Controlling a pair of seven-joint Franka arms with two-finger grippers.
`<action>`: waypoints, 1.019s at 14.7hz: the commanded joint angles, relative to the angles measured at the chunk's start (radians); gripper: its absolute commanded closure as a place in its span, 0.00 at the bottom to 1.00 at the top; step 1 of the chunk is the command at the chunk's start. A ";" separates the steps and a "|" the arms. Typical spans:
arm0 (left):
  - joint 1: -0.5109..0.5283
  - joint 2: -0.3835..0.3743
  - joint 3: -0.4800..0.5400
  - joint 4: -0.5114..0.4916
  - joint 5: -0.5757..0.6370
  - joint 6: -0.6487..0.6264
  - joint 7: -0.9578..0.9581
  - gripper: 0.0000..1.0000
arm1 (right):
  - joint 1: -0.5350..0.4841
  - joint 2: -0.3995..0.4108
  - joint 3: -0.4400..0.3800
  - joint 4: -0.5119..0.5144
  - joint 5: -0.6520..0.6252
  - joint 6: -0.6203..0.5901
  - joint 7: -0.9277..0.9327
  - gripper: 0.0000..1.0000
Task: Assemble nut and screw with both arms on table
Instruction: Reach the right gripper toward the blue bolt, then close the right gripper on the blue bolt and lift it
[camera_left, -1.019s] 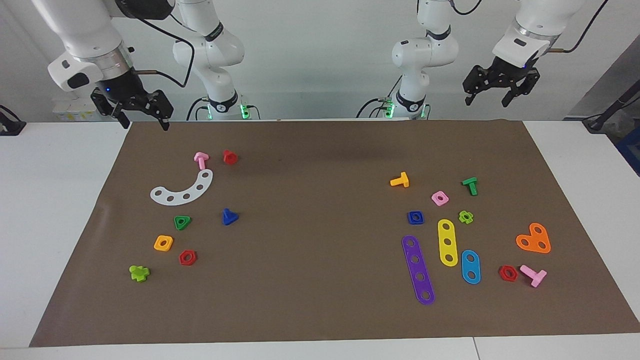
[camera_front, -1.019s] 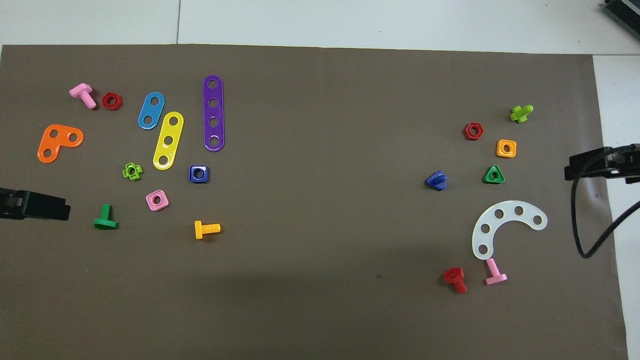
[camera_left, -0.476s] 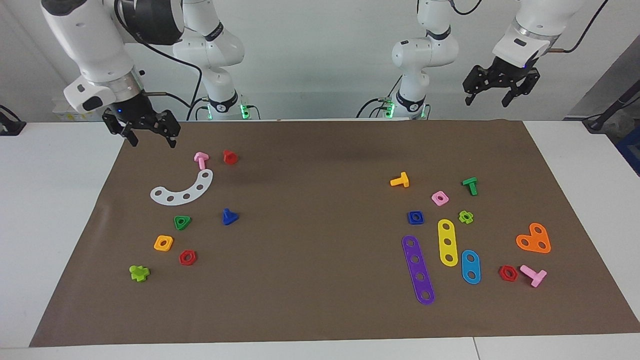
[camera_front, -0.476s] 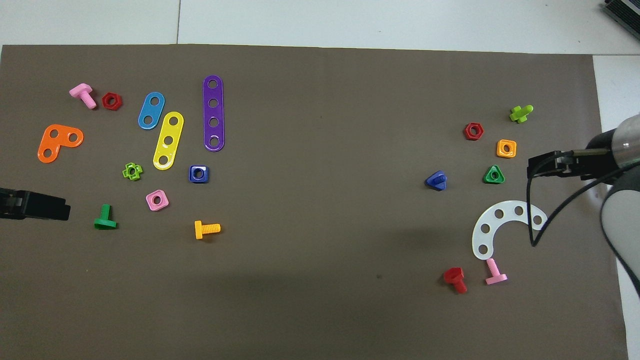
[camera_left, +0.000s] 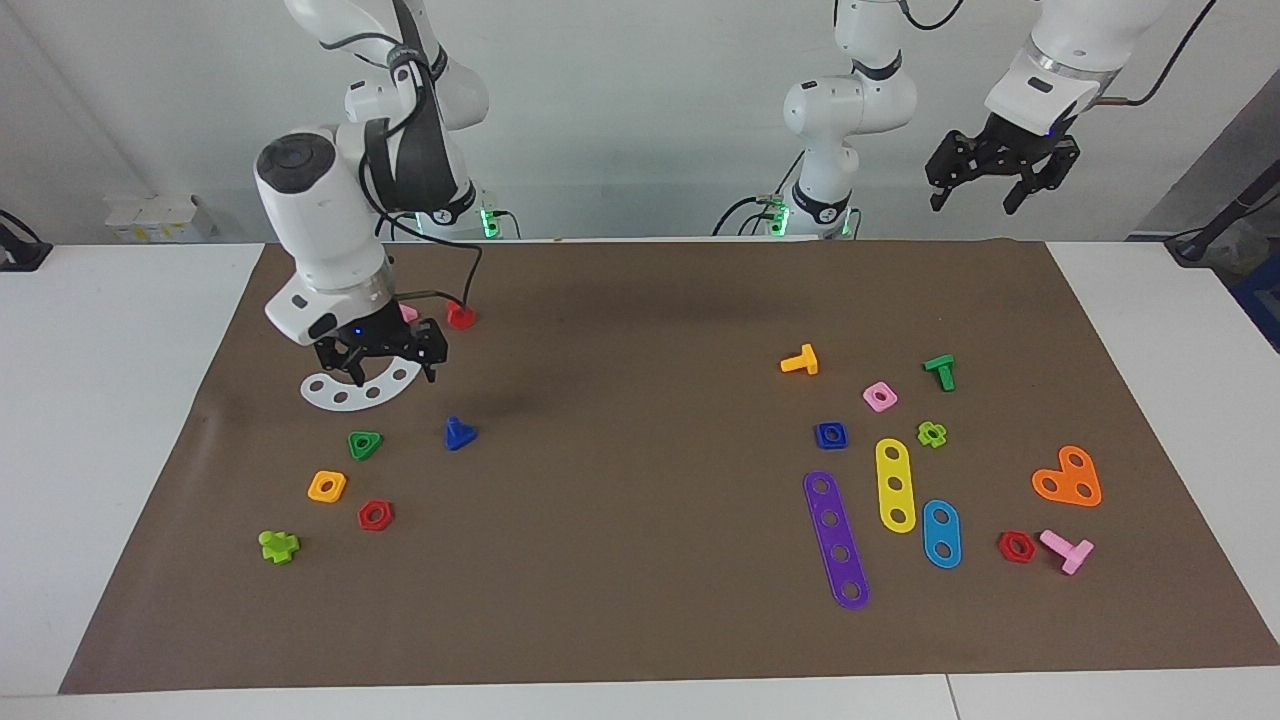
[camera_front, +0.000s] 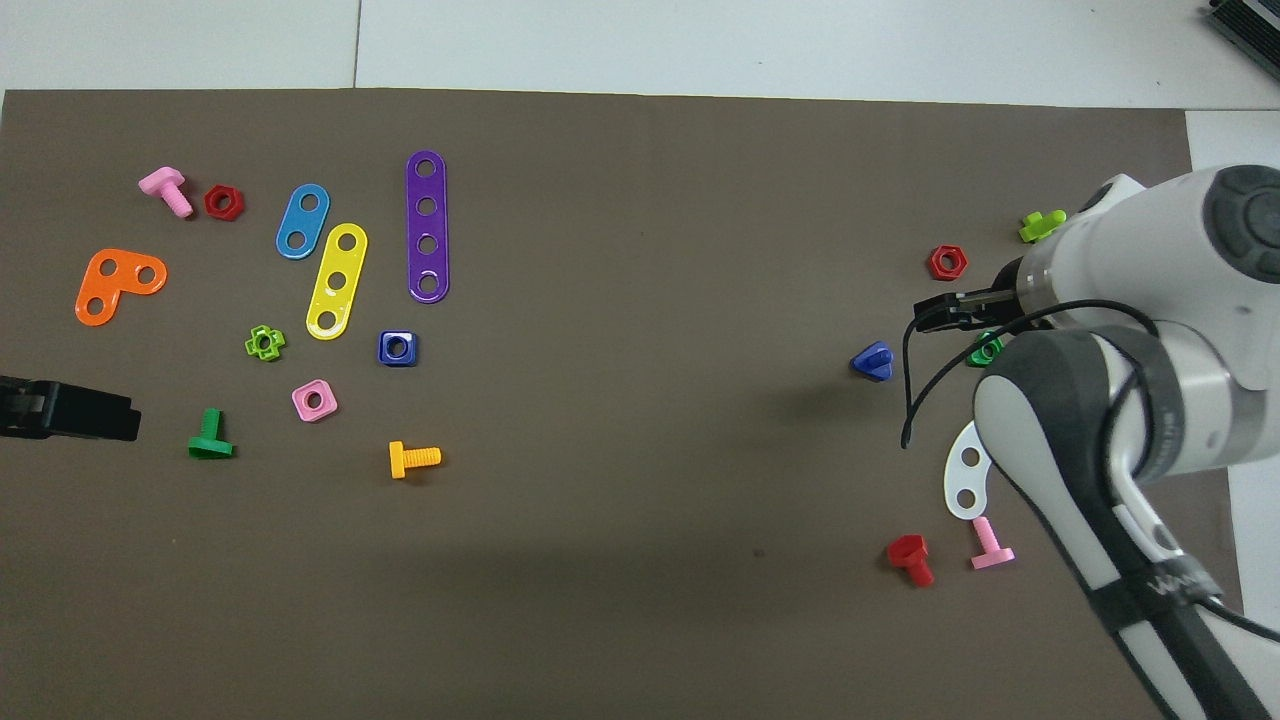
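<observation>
The dark-blue square nut (camera_left: 831, 434) lies flat on the brown mat (camera_left: 640, 560) toward the left arm's end of the table; it also shows in the overhead view (camera_front: 397, 348). The dark-blue screw (camera_left: 458, 433) with its triangular head lies toward the right arm's end (camera_front: 872, 361). My right gripper (camera_left: 394, 372) is open and empty, well above the mat near the green triangular nut, apart from the screw; it also shows in the overhead view (camera_front: 937, 313). My left gripper (camera_left: 973, 205) is open and empty and waits high over the mat's left edge.
Near the screw lie a green triangular nut (camera_left: 365, 444), an orange square nut (camera_left: 327, 486), a red hexagonal nut (camera_left: 375, 515) and a red bolt (camera_left: 460, 315). Near the nut lie a pink square nut (camera_left: 879, 396), an orange bolt (camera_left: 801, 361), a purple strip (camera_left: 836, 538) and a yellow strip (camera_left: 895, 484).
My right arm has swung down from the mat's right edge and now has its gripper above the mat near the green triangular nut, closer to the screw. The left arm has not moved.
</observation>
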 joint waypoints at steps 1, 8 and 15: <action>0.008 -0.028 0.001 -0.027 -0.015 -0.002 -0.006 0.00 | 0.004 0.070 0.008 -0.018 0.014 0.120 -0.019 0.00; 0.008 -0.028 0.000 -0.027 -0.015 -0.002 -0.006 0.00 | 0.036 0.121 0.011 -0.112 0.023 0.188 -0.054 0.19; 0.008 -0.028 0.001 -0.025 -0.015 -0.002 -0.006 0.00 | 0.035 0.095 0.011 -0.185 0.023 0.214 -0.075 0.50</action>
